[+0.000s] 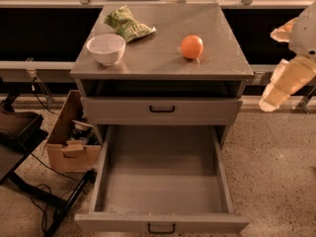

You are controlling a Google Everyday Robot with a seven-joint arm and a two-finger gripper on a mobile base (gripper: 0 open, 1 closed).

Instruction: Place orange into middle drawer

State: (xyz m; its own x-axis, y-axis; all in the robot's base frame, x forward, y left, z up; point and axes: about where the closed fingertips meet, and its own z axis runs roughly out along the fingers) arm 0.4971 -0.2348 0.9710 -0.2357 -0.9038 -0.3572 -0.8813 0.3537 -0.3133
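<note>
Camera view: the orange (191, 47) sits on the cabinet top (163, 63), apart from the other things there. The bowl (105, 49) is at 9 o'clock from it, and the green bag (127, 26) is at 1 o'clock from the bowl. The middle drawer (163, 191) is pulled out at 6 o'clock from the orange, and its floor is bare. The drawer above (162, 110) is closed. The gripper (286, 85) hangs off the cabinet at 4 o'clock from the orange, well apart from it. It is open. It holds nothing that I can see. A cardboard box (74, 142) stands on the floor at 9 o'clock from the middle drawer.
</note>
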